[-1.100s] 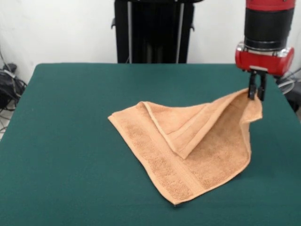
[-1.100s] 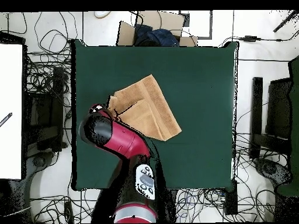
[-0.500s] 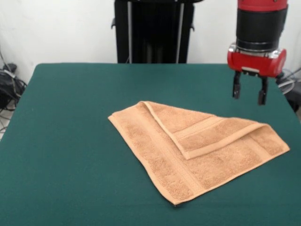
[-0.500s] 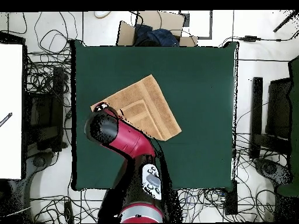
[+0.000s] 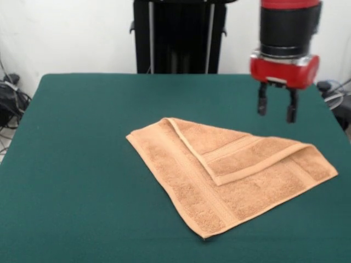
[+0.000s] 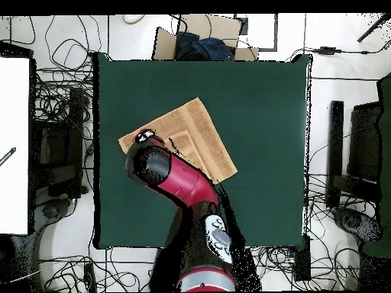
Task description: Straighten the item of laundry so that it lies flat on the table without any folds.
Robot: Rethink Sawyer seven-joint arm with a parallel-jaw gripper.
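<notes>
Gripper (image 5: pixel 277 106) hangs empty above the table (image 5: pixel 82 164), fingers spread apart, clear of the towel (image 5: pixel 230 175). Towel lies right of the table's middle in the front view, one triangular flap folded over its upper layer; no tag or writing legible. Cables (image 6: pixel 53 99) crowd the floor beyond the table's edges, a cardboard box (image 6: pixel 202 42) beside one edge.
</notes>
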